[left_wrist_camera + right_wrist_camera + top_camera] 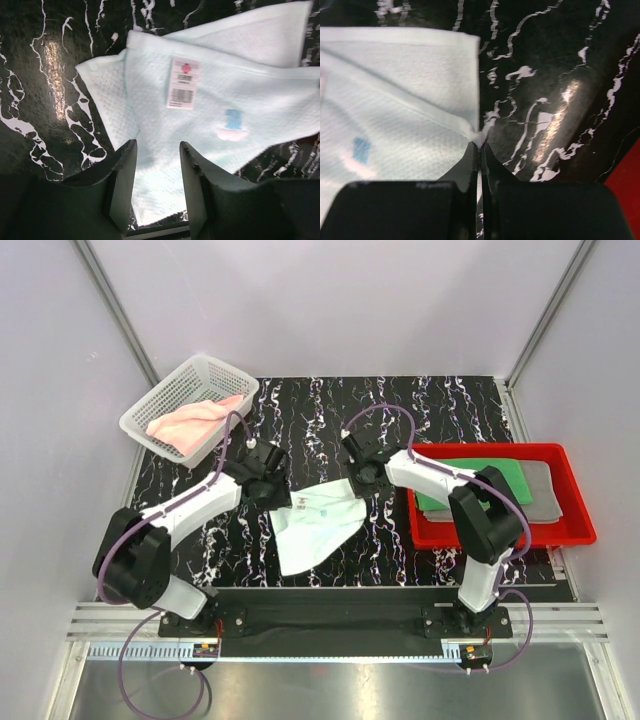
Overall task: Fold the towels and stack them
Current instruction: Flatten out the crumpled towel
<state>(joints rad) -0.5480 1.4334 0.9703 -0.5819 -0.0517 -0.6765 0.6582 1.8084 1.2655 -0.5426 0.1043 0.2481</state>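
A pale mint-white towel (315,520) lies crumpled on the black marbled table between the arms. My right gripper (480,145) is shut on the towel's corner, with the cloth (395,100) spreading to its left. My left gripper (157,150) is open over the towel (210,100), near its tag, holding nothing. In the top view the left gripper (270,490) is at the towel's left edge and the right gripper (362,480) at its right corner. A pink towel (195,418) lies in the basket. A dark green towel (480,480) and a grey towel (535,490) lie in the red tray.
The white mesh basket (165,395) stands at the back left. The red tray (575,525) stands at the right, close to the right arm. Grey walls enclose the table.
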